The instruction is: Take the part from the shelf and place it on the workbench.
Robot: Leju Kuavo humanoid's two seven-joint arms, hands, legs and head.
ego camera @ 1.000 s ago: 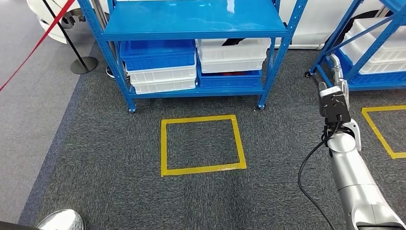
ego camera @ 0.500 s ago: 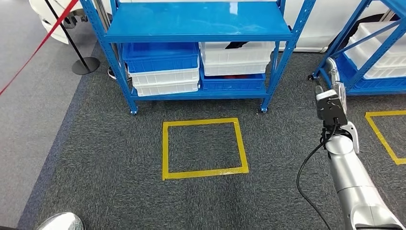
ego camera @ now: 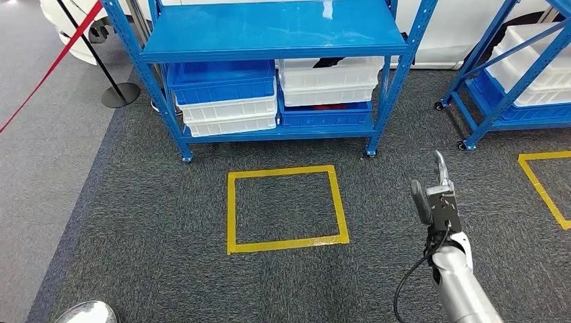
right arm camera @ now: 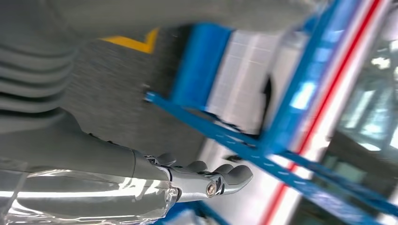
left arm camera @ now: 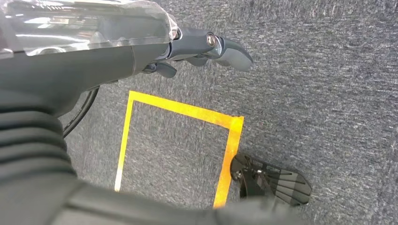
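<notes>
The blue shelf [ego camera: 269,30] stands ahead, with stacked bins on its lower level. A dark item [ego camera: 330,62] peeks out of the top white bin [ego camera: 328,73]; I cannot tell what it is. My right hand [ego camera: 436,185] hangs over the carpet, low and right of the yellow square, well short of the shelf. In the right wrist view my right hand [right arm camera: 206,180] holds nothing, its fingers loosely extended toward the blurred shelf. My left hand [left arm camera: 202,47] hangs over the floor with nothing in it, fingers slightly curled and apart.
A yellow tape square [ego camera: 286,207] marks the carpet in front of the shelf. Blue and white bins [ego camera: 222,94] fill the lower level. A second blue shelf [ego camera: 518,74] stands at right beside another yellow mark [ego camera: 542,185]. A stanchion [ego camera: 118,91] with red rope stands at left.
My right arm has dropped, the hand now lower. The view has shifted a little.
</notes>
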